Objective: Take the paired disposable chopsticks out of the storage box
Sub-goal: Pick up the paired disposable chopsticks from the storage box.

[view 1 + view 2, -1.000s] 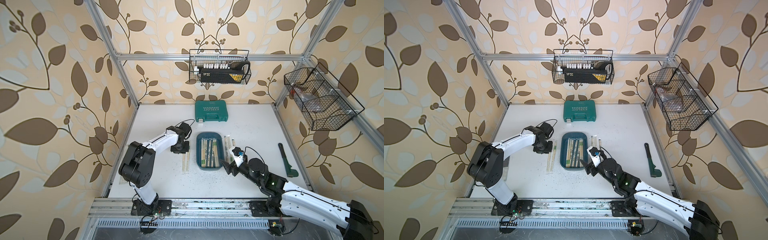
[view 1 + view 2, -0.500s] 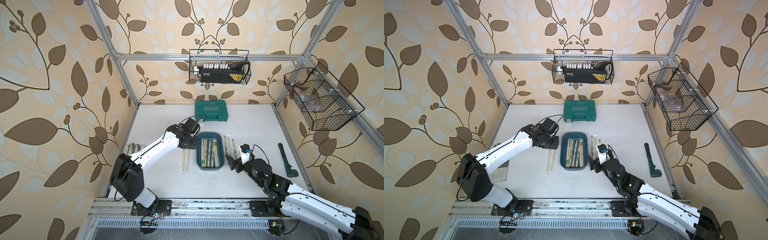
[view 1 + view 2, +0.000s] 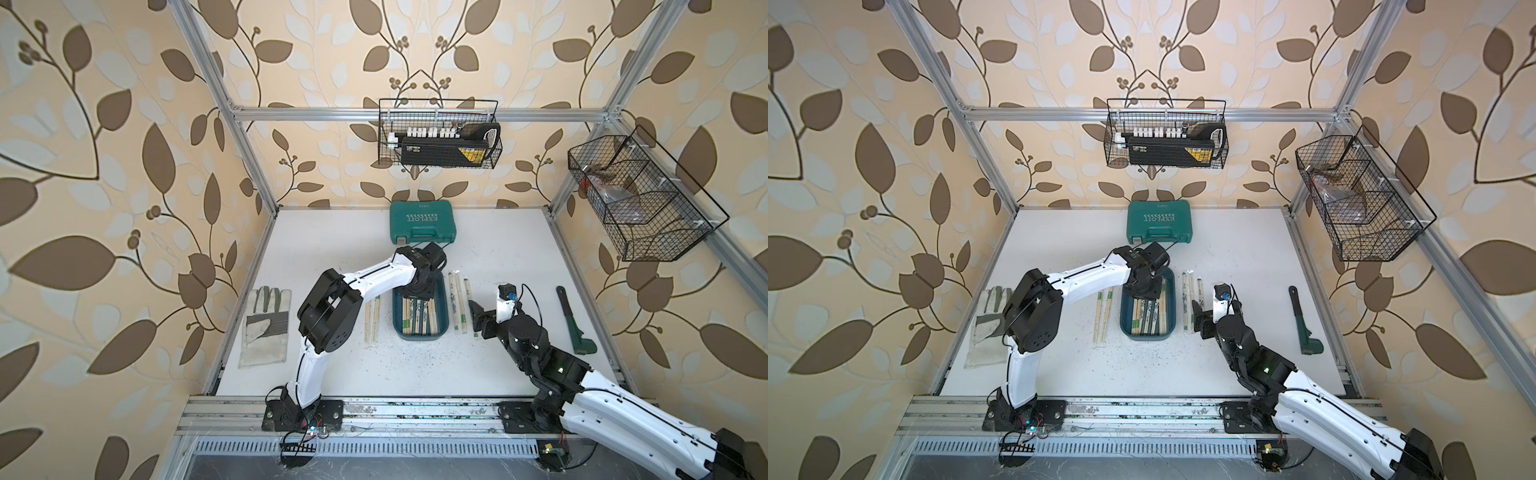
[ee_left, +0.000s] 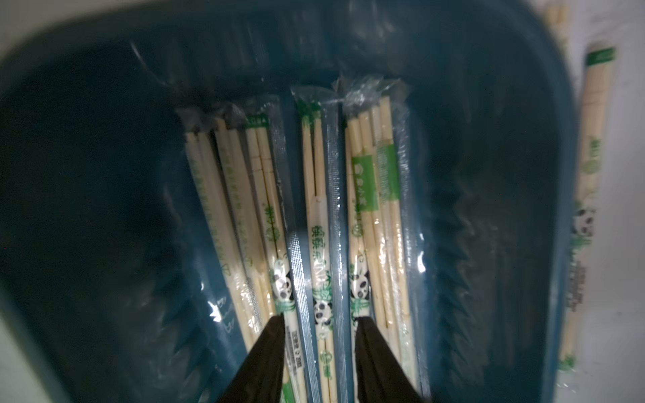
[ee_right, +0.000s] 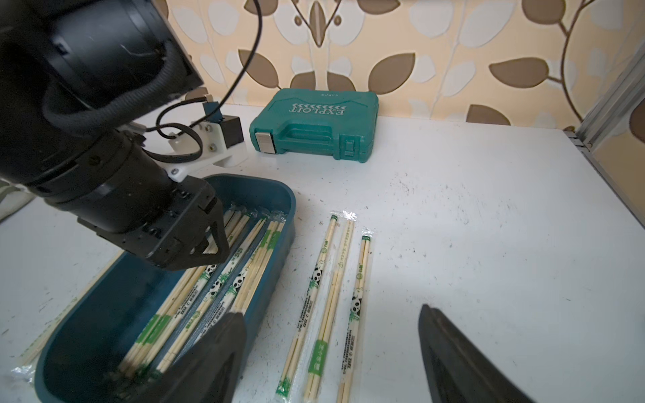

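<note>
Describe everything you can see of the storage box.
The storage box is a shallow, dark teal-blue plastic tray with rounded corners and a flared rim, lying flat on the white table. Wrapped chopstick pairs lie lengthwise inside, leaving bare floor along one side. The left gripper dips into its far end, jaws apart over one pair.

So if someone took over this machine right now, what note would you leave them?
The left gripper is open, down in the storage box, jaws astride one wrapped pair, apparently not yet closed on it.
The right gripper is open and empty, well above the table beside the box.
Done: two pairs lie out on the left arm's side of the box, three pairs on the right arm's side.
Left: several paired disposable chopsticks lie in the box; lift them out.
</note>
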`<state>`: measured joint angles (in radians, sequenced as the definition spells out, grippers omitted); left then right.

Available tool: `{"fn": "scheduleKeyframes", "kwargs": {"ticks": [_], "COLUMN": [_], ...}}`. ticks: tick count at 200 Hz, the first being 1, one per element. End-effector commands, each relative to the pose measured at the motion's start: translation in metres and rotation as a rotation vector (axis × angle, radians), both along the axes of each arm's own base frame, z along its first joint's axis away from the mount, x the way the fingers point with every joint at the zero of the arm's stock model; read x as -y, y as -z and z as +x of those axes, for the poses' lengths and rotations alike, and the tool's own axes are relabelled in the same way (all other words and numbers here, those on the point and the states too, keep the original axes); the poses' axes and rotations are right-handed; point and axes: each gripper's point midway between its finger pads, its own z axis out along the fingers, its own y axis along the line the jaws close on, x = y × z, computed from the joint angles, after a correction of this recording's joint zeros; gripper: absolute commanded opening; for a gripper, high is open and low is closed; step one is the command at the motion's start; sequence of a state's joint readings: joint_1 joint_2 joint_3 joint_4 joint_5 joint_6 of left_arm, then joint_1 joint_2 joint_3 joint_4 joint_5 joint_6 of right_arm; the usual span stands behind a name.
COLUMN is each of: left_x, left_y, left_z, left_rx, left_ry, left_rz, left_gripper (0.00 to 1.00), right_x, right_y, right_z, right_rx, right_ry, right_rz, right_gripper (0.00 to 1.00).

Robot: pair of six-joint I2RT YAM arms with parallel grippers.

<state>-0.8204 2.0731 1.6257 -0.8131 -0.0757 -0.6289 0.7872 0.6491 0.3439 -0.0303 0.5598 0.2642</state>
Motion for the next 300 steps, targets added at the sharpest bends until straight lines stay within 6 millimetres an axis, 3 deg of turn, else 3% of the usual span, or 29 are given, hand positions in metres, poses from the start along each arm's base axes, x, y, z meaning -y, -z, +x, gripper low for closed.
{"fn": "scheduleKeyframes", "kwargs": {"ticks": [1, 87, 172, 213, 249, 300], "left_x": [0.004, 0.016, 0.014, 0.015, 0.013, 0.012], "left_y": [-0.014, 0.013, 0.035, 0.045, 0.043, 0.027], "left_z": [0.004, 0.008, 0.008, 0.006, 0.006, 0.008], "left_rx": [0.007, -0.040, -0.072, -0.092, -0.089, -0.059], "left_ry": [-0.019, 0.013, 0.012, 0.014, 0.012, 0.008], "left_rz": [-0.015, 0.001, 0.037, 0.045, 0.046, 0.037], "left_gripper": [0.36, 0.34, 0.28, 0.31, 0.12, 0.05], "right_x": [-0.005, -0.007, -0.007, -0.007, -0.008, -0.008], "right_y": [-0.006, -0.010, -0.011, -0.010, -0.011, -0.011], "right_z": [0.002, 0.000, 0.000, 0.000, 0.000, 0.000], "right_rx": [0.021, 0.041, 0.043, 0.042, 0.045, 0.043], "right_ry": [-0.020, -0.039, -0.043, -0.043, -0.045, -0.045], "right_rz": [0.006, 0.018, 0.016, 0.014, 0.017, 0.016], "right_gripper": [0.81, 0.82, 0.82, 0.82, 0.82, 0.82]}}
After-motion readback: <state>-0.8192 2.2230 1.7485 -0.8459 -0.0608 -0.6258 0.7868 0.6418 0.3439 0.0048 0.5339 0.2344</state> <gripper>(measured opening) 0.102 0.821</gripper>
